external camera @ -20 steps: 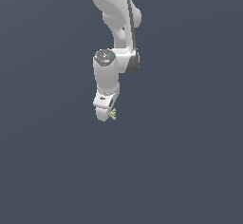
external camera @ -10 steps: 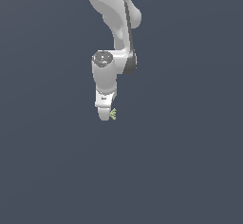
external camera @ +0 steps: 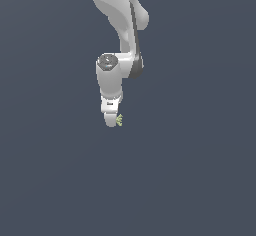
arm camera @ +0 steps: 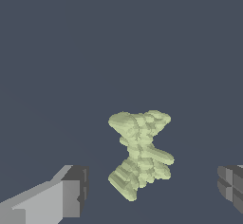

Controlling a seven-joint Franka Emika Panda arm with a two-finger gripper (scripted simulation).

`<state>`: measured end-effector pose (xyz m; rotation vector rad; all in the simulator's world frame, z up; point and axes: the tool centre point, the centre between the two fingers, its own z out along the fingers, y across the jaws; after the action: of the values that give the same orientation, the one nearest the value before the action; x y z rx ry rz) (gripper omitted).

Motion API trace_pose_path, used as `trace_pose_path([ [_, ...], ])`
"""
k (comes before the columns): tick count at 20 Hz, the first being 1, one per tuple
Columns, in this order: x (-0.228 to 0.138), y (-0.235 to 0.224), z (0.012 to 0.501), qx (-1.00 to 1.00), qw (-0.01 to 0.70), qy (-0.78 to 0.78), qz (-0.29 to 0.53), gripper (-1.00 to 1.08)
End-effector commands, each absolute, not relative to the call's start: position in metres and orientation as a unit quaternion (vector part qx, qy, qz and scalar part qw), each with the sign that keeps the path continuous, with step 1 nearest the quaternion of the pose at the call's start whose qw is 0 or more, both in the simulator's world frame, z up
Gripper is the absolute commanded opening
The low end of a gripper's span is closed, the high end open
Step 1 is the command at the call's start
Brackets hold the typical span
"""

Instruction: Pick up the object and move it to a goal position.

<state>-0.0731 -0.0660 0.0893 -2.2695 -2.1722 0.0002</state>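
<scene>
Your gripper (arm camera: 152, 192) stands wide apart, and the pale yellow-green object (arm camera: 140, 154) lies on the bench (arm camera: 118, 42) between the fingers (arm camera: 71, 190), touching neither. In the exterior view the object (external camera: 119, 120) peeks out just beside the gripper (external camera: 111, 121) tip. Before you close, centre its narrow waist between the pads so the knobbly lobes cannot squirt sideways.

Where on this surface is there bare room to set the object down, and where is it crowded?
Almost everywhere: in the exterior view the dark surface shows bare on both sides of and below the arm. The only crowded spot is around the gripper, open, with the yellow-green object between its fingers, apart from both.
</scene>
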Motion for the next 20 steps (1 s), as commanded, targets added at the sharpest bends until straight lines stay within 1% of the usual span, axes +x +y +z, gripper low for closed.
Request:
trace_pose_path([
  [1, -0.073, -0.066, 0.089, -0.722, 0.000, -0.692, 0.000, 1.00],
  [5, -0.073, -0.066, 0.081, -0.722, 0.000, -0.692, 0.000, 1.00],
  [13, -0.074, -0.066, 0.046, -0.721, 0.000, -0.693, 0.000, 1.00],
  [18, -0.074, -0.066, 0.039, -0.721, 0.000, -0.693, 0.000, 1.00],
  [19, -0.074, -0.066, 0.039, -0.721, 0.000, -0.693, 0.000, -1.00],
  [20, -0.074, -0.066, 0.039, -0.721, 0.000, -0.693, 0.000, -1.00],
])
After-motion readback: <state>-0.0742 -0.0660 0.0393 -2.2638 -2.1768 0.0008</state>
